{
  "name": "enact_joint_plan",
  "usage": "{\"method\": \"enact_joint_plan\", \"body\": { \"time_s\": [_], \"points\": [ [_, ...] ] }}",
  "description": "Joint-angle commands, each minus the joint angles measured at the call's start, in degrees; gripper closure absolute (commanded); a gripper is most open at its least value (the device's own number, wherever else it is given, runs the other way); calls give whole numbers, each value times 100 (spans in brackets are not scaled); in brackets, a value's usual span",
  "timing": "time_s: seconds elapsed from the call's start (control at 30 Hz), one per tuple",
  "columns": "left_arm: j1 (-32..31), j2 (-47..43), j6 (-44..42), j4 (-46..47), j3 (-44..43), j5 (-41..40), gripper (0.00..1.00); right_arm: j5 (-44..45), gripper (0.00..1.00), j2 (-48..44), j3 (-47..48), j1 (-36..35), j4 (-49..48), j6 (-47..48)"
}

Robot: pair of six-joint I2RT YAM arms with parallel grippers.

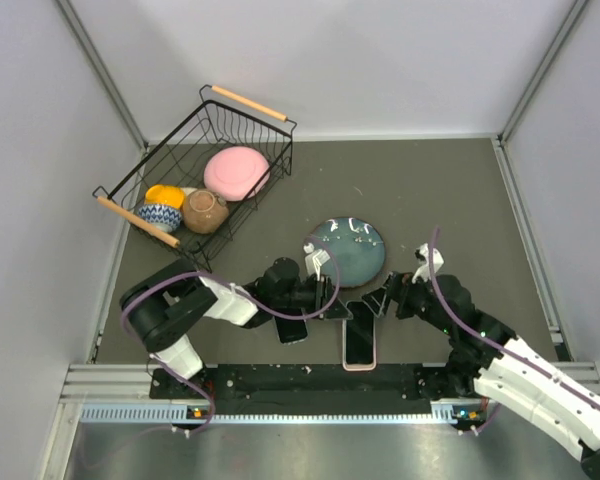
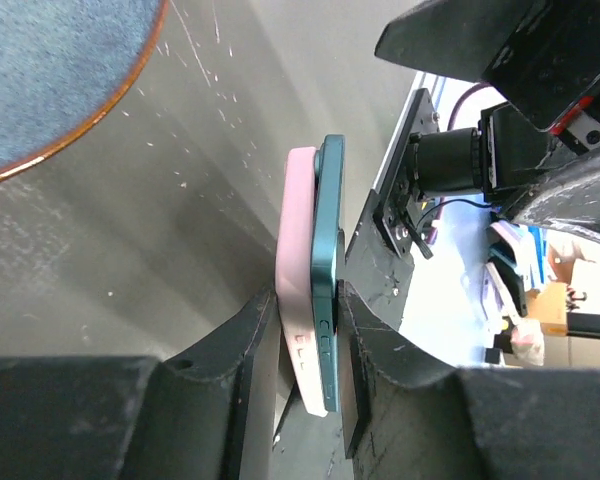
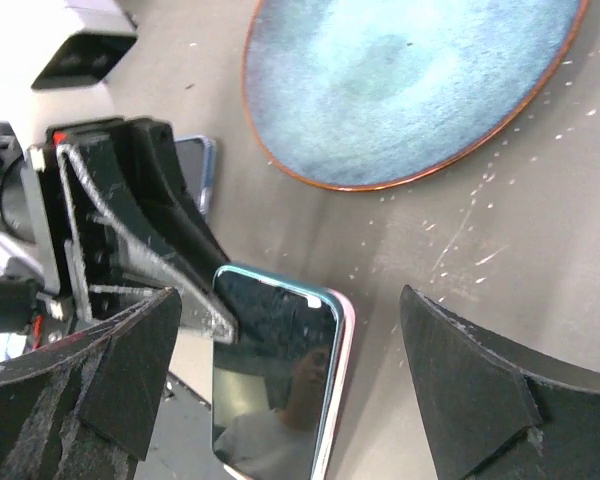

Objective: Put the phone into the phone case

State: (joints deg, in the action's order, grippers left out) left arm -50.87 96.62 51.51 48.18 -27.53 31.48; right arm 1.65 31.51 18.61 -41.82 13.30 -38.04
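Grey tabletop, front edge: left gripper pinches the teal phone and pink phone case together, near the blue plate; right gripper hangs above, jaws wide apart.

words: none can be read in any view
phone: dark, shiny screen, no letters or numbers to read
phone case: plain pink, no name or sign to read
plate: blue with a brown rim, no writing to read
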Motion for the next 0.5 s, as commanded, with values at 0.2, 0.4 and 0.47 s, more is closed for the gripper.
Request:
{"method": "enact_joint_plan", "body": {
  "time_s": [0.2,0.4,0.47],
  "points": [
    [428,-592,-1240,-1067,-561,225,90,-1333,9,-1128,-1245,69,-881,-230],
    [815,-258,-1231,-872,-666,1087,89,-1843,7,-1525,-2106,60,-2049,-572],
    [912,-249,-1257,-854,-666,1184,88,-2018,6,-1446,-2308,60,-2513,-686]
  ]
}}
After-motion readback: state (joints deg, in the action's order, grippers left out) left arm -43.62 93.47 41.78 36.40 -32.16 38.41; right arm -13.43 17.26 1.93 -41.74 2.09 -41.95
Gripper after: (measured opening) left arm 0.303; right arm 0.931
